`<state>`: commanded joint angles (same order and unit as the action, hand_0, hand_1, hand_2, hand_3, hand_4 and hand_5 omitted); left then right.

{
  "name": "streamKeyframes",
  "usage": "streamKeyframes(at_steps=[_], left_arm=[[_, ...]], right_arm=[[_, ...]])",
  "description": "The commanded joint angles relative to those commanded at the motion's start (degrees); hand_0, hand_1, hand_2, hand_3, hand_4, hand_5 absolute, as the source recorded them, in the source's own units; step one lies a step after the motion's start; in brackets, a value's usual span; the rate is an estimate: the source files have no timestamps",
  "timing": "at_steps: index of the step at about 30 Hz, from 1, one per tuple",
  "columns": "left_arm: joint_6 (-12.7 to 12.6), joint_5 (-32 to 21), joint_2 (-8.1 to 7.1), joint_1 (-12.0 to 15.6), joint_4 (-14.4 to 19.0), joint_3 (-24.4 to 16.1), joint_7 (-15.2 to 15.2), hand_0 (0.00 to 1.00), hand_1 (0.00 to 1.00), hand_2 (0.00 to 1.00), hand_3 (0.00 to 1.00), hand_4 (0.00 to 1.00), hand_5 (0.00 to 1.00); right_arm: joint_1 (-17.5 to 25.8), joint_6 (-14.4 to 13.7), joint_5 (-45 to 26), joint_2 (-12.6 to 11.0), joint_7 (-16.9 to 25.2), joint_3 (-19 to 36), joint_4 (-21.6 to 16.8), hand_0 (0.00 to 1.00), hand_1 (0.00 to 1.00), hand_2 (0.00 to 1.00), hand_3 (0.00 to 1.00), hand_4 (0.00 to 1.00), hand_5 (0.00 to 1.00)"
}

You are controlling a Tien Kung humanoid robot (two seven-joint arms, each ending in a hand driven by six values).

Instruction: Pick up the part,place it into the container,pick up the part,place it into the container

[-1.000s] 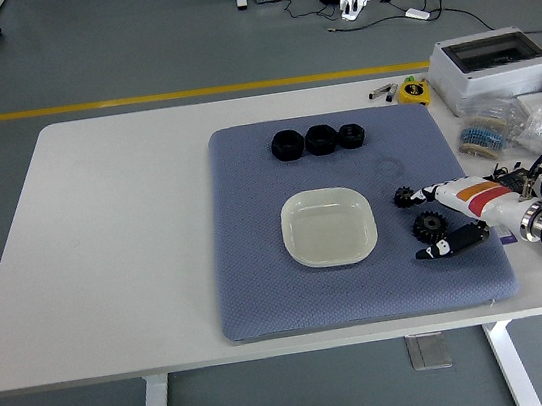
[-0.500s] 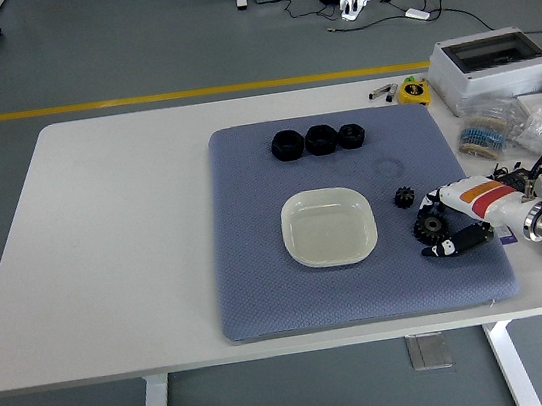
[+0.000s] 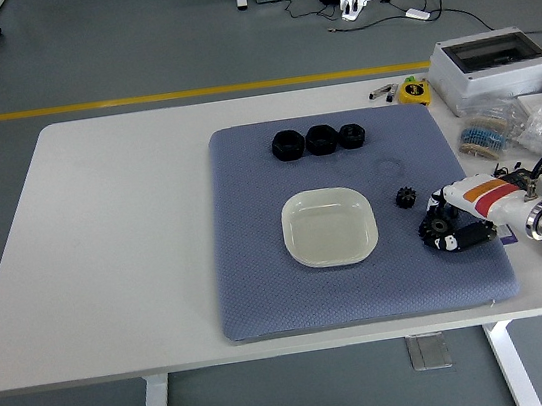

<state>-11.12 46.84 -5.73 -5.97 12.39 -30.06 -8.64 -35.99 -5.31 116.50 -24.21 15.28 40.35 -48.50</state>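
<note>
A pale square dish [image 3: 329, 227] sits in the middle of the blue-grey mat [image 3: 261, 275]. My right hand [image 3: 448, 226], white with a red and orange band, reaches in from the right. Its fingers are curled around a black gear [image 3: 434, 226] that rests on the mat right of the dish. A smaller black gear [image 3: 407, 198] lies loose just up and left of the hand. Three black ring-shaped parts [image 3: 320, 140] stand in a row at the mat's far edge. My left arm is out of view.
At the table's right edge are a grey box with a clear lid [image 3: 492, 65], bags of small parts [image 3: 503, 130] and a yellow tape measure [image 3: 415, 90]. The white tabletop [image 3: 115, 245] stretches left of the mat.
My right hand has drawn its fingers in from spread to curled around the larger gear. The small gear, earlier at its fingertips, now lies free beside it.
</note>
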Motion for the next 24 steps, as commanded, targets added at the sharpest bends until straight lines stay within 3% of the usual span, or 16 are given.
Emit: streamKeyframes(at_steps=[1,6,7,12,13,24], left_arm=[[0.01,-0.06,0.0,-0.02,0.01,0.05,0.01,0.705,0.709,0.747,0.66,0.685,0.675],[-0.04,-0.41,0.03,-0.12,0.0,0.3,0.14,0.705,0.709,0.747,0.66,0.685,0.675],[-0.05,-0.46,0.04,-0.14,0.0,0.34,0.17,0.706,0.71,0.747,0.661,0.685,0.676],[-0.14,-0.64,0.11,-0.19,-0.03,0.39,0.23,0.706,0.71,0.747,0.661,0.685,0.676],[-0.15,-0.7,0.11,-0.2,-0.03,0.43,0.23,0.706,0.71,0.747,0.659,0.686,0.677],[-0.05,-0.69,0.06,-0.17,-0.02,0.51,0.22,0.706,0.71,0.747,0.659,0.685,0.678]], right_arm=[[-0.03,-0.17,0.05,0.01,0.13,-0.07,0.13,0.19,0.401,0.528,0.541,0.771,0.527],[-0.01,-0.98,-0.16,-0.11,0.81,-0.26,0.3,0.19,0.401,0.528,0.541,0.771,0.527],[0.0,-1.16,-0.23,-0.14,0.95,-0.26,0.24,0.033,0.239,0.488,0.515,0.736,0.532],[0.07,-1.95,-0.4,-0.24,1.48,-0.26,-0.36,0.033,0.239,0.488,0.515,0.736,0.532],[0.09,-2.25,-0.47,-0.25,1.62,-0.23,-0.51,0.002,0.126,0.452,0.507,0.719,0.533],[0.08,-3.31,-0.57,-0.51,2.12,0.13,-3.8,0.002,0.066,0.397,0.501,0.708,0.529]])
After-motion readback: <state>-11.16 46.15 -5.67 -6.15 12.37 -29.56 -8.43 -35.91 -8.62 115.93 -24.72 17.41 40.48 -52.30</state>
